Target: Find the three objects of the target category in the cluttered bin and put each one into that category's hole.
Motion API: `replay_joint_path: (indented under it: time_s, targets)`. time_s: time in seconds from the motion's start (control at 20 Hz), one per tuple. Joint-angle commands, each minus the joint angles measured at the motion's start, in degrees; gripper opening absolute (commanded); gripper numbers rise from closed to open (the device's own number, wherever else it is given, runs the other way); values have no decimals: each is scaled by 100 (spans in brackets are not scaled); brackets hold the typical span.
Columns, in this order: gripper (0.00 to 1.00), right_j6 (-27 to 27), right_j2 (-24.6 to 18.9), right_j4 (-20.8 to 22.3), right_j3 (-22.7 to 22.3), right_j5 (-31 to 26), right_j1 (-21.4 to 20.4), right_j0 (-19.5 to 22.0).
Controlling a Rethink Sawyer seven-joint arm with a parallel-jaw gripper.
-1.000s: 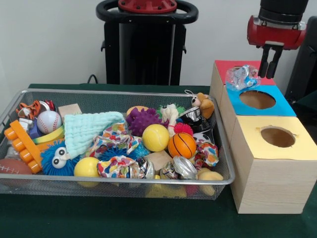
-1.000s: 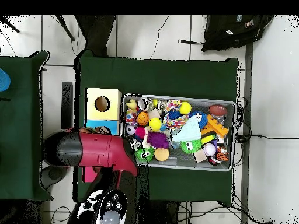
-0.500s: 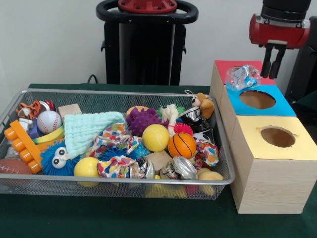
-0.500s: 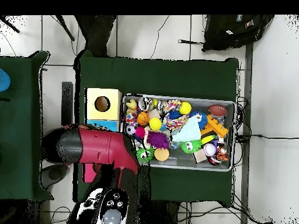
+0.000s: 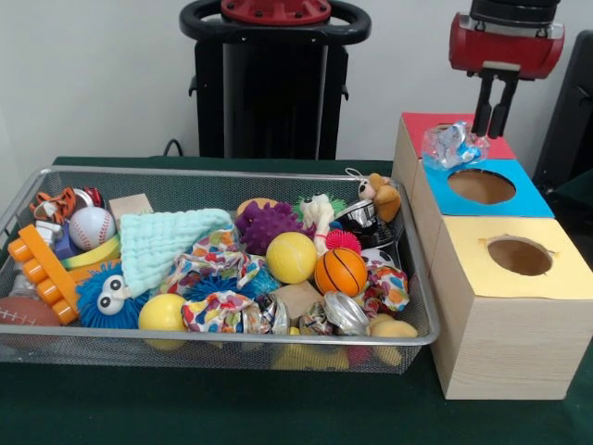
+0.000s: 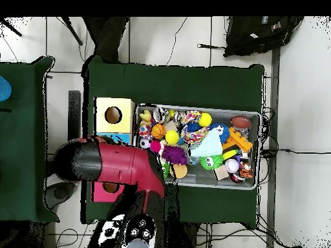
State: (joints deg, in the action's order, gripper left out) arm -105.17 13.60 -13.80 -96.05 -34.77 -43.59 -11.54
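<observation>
My gripper hangs above the back of the red box, its fingers slightly apart and empty. Just below its tips, a crumpled clear plastic wrapper rests on the red box at its border with the blue box. The blue hole and the yellow box's hole are both uncovered. The wire mesh bin holds several toys: a basketball, yellow balls, a baseball, a purple spiky ball, foil wrappers and patterned cloth. From overhead the red arm hides the gripper.
The three boxes stand in a row to the right of the bin, the yellow box nearest the front edge. A mint cloth, an orange toy and a blue googly-eyed toy fill the bin's left half. A black backpack lies on the floor.
The gripper has risen a little and moved left in the front view. In the overhead view the arm has swung toward the bin. The wrapper stays put.
</observation>
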Motion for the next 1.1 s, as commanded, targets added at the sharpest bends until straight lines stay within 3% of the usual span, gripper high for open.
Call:
replay_joint_path:
  time_s: [0.05, 1.1]
  targets:
    - [0, -620, -195, 79, -982, -430, -339, 267]
    - [0, -514, -429, 210, -2050, 380, -609, 375]
